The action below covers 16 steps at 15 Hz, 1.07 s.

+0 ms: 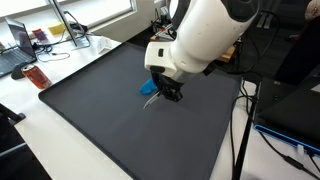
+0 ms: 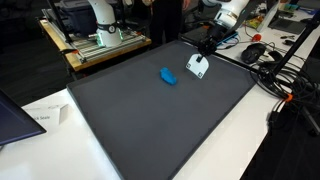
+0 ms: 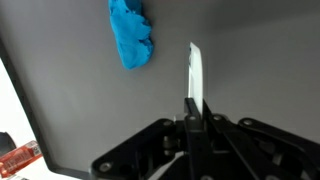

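Black fingers of the gripper (image 3: 192,112) are pressed together on a broad, flat white plate (image 3: 196,72). They pinch its near end, so the rest pokes out ahead of the jaws over the dark mat (image 3: 260,60). Your hold is narrow and the plate is broad, so the sound way, as far as these views allow a judgement, is a firm pinch and slow travel. Avoid any sideways drag that could swivel the plate between the pads.

A crumpled blue piece (image 3: 130,35) lies on the mat just left of the plate's tip in the wrist view, apart from it. Watch that gap, since a brush there could nudge the blue piece or twist the plate. Whether the tip touches the mat you cannot tell, so lower gently if you lower at all.

In an exterior view the gripper (image 1: 168,92) points down at the mat with the blue piece (image 1: 147,88) just beside it. The thick white arm (image 1: 205,35) slopes down from the upper right, its wrist bent downward. Farther out, a white table (image 1: 70,140) carries the mat, with a laptop (image 1: 14,52) at its far left
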Available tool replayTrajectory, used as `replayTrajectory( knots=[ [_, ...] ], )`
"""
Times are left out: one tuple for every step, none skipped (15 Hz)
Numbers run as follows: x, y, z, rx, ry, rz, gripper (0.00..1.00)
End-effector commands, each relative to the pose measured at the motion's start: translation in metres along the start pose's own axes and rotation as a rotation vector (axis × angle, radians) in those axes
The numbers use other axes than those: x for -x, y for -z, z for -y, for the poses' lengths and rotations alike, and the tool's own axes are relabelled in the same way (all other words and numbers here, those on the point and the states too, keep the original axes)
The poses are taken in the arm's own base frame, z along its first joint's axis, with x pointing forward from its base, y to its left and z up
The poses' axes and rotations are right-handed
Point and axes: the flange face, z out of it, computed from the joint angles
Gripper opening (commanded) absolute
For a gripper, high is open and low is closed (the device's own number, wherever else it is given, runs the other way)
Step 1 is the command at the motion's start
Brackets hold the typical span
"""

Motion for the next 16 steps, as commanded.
replayTrajectory(
  knots=[
    [-0.004,0.001,-0.016,-0.051,0.017,0.038,0.01],
    [-0.005,0.000,-0.020,-0.051,0.026,0.059,0.01],
    [-0.007,-0.001,-0.023,-0.060,0.036,0.077,0.01],
    [-0.008,-0.001,-0.028,-0.067,0.040,0.091,0.01],
    [-0.010,-0.001,-0.033,-0.084,0.056,0.108,0.01],
    [-0.011,0.000,-0.040,-0.101,0.073,0.130,0.01],
    [-0.013,0.001,-0.045,-0.118,0.089,0.151,0.01],
    [-0.014,0.003,-0.051,-0.142,0.105,0.170,0.01],
    [-0.016,0.004,-0.058,-0.165,0.119,0.185,0.01],
    [-0.018,0.005,-0.064,-0.186,0.134,0.202,0.01],
    [-0.019,0.007,-0.072,-0.208,0.152,0.221,0.01],
    [-0.020,0.007,-0.079,-0.223,0.162,0.236,0.01],
    [-0.020,0.008,-0.087,-0.245,0.182,0.255,0.01],
    [-0.021,0.007,-0.095,-0.266,0.194,0.269,0.01],
    [-0.022,0.007,-0.103,-0.286,0.207,0.282,0.01],
    [-0.023,0.007,-0.111,-0.308,0.216,0.292,0.01]
  ],
)
